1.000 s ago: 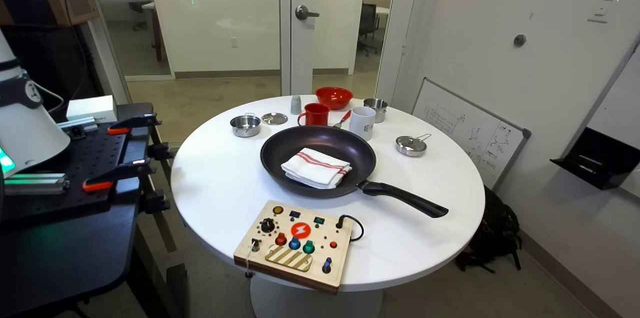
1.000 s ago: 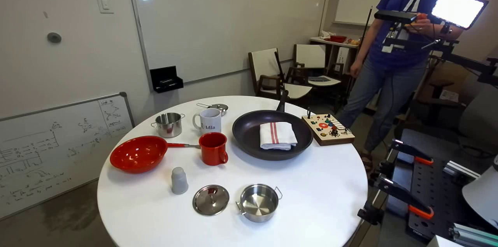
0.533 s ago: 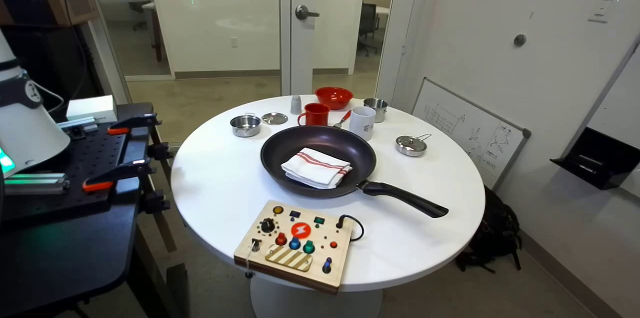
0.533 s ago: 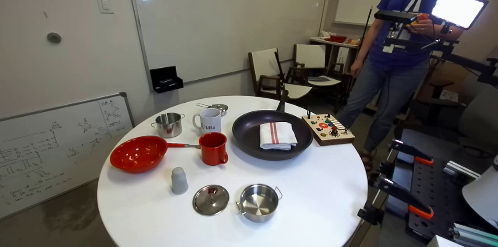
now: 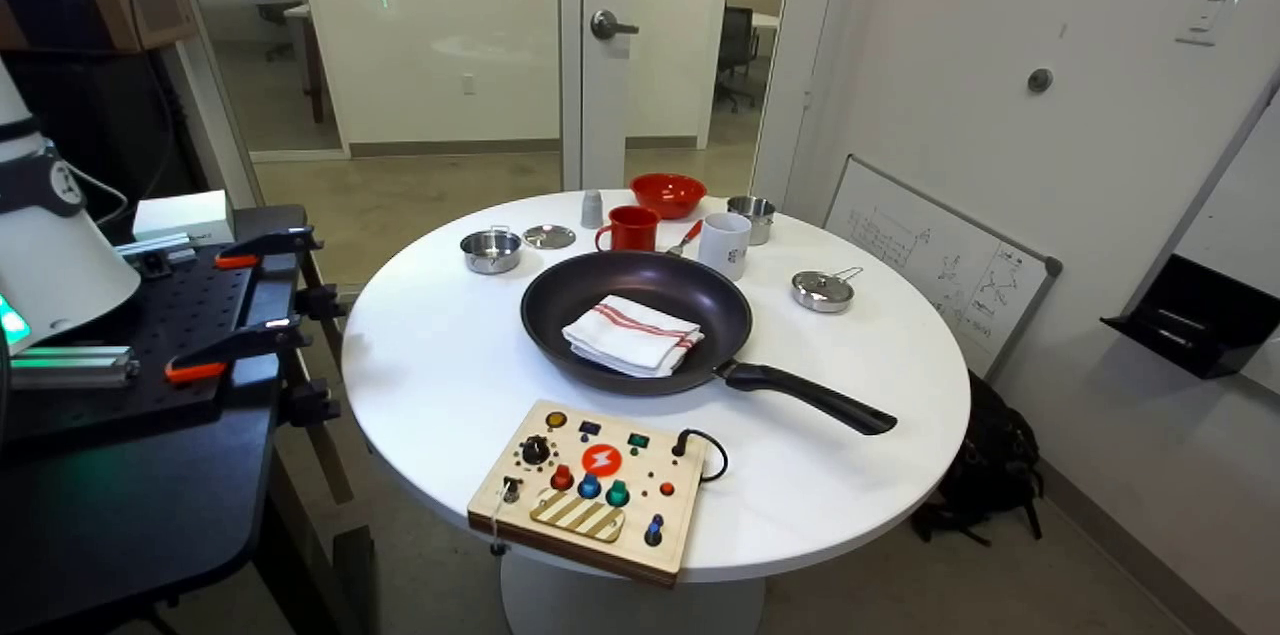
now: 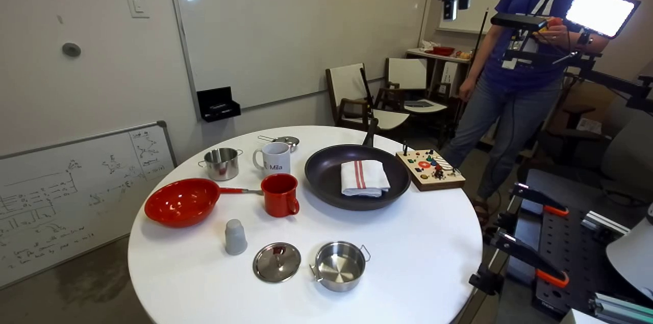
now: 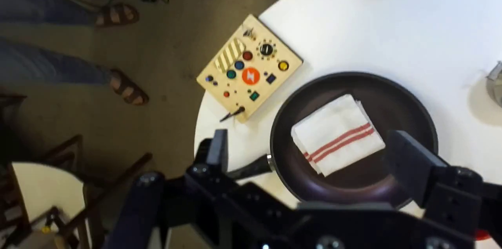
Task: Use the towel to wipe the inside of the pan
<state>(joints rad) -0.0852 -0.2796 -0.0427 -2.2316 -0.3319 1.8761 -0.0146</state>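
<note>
The towel (image 7: 337,135), a folded white cloth with red stripes, lies flat inside the round black pan (image 7: 404,111). Both exterior views show the same: towel (image 5: 632,340) in the pan (image 5: 552,310), whose black handle (image 5: 810,397) points away from the robot base. High above the table, my gripper (image 6: 457,7) hangs at the top of an exterior view, well apart from the pan. Seen from the wrist, the gripper (image 7: 308,139) is open wide with nothing held, and the towel shows below, between its fingers. Part of the pan's near rim is hidden behind the gripper body.
A wooden control box (image 5: 595,495) sits close beside the pan. Around it stand a red mug (image 6: 279,195), a white mug (image 6: 275,157), a red bowl (image 6: 182,204), a metal pot (image 6: 341,265), its lid (image 6: 277,262), a grey shaker (image 6: 235,237) and a metal cup (image 6: 222,163).
My gripper has come into sight at the upper edge of the exterior views, moving in over the table. Towel and pan have stayed where they were; the jaws remain wide.
</note>
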